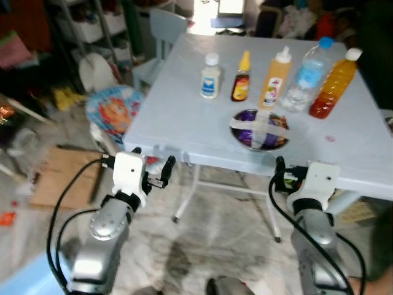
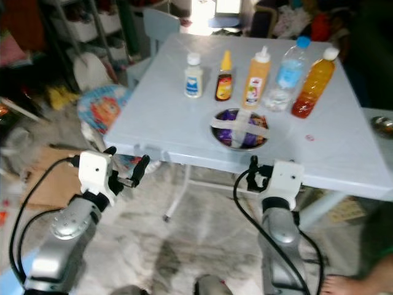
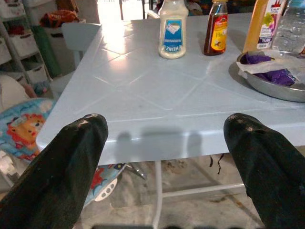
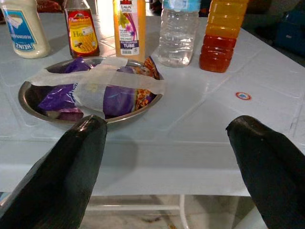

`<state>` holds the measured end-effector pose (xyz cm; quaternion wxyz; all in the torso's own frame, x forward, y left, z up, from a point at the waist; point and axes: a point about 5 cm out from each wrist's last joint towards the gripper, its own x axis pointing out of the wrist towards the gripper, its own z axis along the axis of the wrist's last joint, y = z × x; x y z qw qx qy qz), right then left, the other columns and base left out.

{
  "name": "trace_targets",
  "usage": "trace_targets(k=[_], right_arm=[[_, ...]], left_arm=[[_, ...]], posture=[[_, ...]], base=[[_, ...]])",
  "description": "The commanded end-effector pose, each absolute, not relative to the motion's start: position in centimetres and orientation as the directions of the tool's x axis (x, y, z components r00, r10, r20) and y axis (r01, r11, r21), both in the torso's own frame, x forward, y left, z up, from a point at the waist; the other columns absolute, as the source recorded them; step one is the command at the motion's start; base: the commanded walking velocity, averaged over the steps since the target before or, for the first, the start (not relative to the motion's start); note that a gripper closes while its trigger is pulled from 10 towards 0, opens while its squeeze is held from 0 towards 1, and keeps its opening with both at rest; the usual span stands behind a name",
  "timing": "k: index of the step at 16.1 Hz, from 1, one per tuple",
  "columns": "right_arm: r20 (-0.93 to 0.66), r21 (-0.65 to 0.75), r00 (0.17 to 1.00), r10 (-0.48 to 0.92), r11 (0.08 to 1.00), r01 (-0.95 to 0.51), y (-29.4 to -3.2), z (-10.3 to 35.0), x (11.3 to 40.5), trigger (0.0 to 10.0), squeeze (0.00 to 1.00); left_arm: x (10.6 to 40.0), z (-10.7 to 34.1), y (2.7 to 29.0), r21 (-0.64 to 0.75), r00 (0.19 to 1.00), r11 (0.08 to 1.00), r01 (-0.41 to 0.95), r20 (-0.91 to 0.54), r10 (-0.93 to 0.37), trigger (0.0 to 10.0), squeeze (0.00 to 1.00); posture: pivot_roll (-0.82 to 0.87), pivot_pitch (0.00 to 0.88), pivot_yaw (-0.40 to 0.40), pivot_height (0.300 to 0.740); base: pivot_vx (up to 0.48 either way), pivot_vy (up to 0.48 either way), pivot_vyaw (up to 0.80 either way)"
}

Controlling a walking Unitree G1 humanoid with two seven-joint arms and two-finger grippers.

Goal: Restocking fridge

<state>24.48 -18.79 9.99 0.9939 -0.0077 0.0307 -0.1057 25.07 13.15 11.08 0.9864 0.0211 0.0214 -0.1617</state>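
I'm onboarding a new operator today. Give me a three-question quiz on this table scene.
1. True or false: the metal bowl is taped over.
2. Which stands furthest to the robot's left: A) mayonnaise bottle B) water bottle C) orange drink bottle?
3. Fill in: both the left gripper and the right gripper are ____, holding nothing.

Key: 1 true; 2 A; 3 open.

I read "HEINZ" on the white squat mayonnaise bottle and "TUBE" on the tall orange squeeze bottle.
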Motion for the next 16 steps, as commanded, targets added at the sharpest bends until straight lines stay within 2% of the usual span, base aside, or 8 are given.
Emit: trace_targets(k=[1, 4, 6, 8, 12, 16], right_arm=[[-0.036, -0.011, 0.981, -0.192, 0.981, 0.192, -18.3, 10.7, 24.8, 10.0, 0.0], [-0.043, -0.008, 0.982, -0.183, 0.983, 0.183, -18.0, 10.8, 25.2, 10.0, 0.0], [-0.04, -0.007, 0.983, -0.18, 0.984, 0.18, -18.1, 10.8, 25.3, 10.0, 0.0], [-0.038, -0.005, 0.982, -0.183, 0.983, 0.183, -18.2, 10.9, 25.2, 10.0, 0.0], [-0.044, -0.008, 0.981, -0.188, 0.982, 0.188, -18.6, 10.9, 25.3, 10.0, 0.0], [-0.04, -0.006, 0.984, -0.171, 0.985, 0.171, -18.4, 11.2, 26.0, 10.0, 0.0]], left_arm=[[25.0, 11.0, 13.3, 0.037, 0.944, 0.944, 0.328, -0.05, -0.326, 10.0, 0.0], [24.9, 11.2, 13.2, 0.038, 0.939, 0.939, 0.342, -0.044, -0.341, 10.0, 0.0], [24.8, 11.2, 13.2, 0.038, 0.938, 0.938, 0.346, -0.044, -0.344, 10.0, 0.0], [24.9, 11.1, 13.1, 0.036, 0.935, 0.935, 0.352, -0.05, -0.35, 10.0, 0.0], [25.1, 11.1, 12.8, 0.037, 0.93, 0.93, 0.365, -0.046, -0.364, 10.0, 0.0], [25.2, 11.3, 13.2, 0.04, 0.946, 0.945, 0.323, -0.042, -0.322, 10.0, 0.0]], posture=[[-0.03, 0.0, 0.025, 0.74], [-0.02, 0.0, 0.021, 0.74], [-0.03, 0.0, 0.023, 0.74], [-0.04, 0.0, 0.026, 0.74], [-0.04, 0.0, 0.026, 0.74], [-0.03, 0.0, 0.023, 0.74]], base=[[0.289, 0.0, 0.0], [0.371, 0.0, 0.0], [0.418, 0.0, -0.8], [0.264, 0.0, -0.23], [0.0, 0.0, 0.0], [0.0, 0.0, 0.0]])
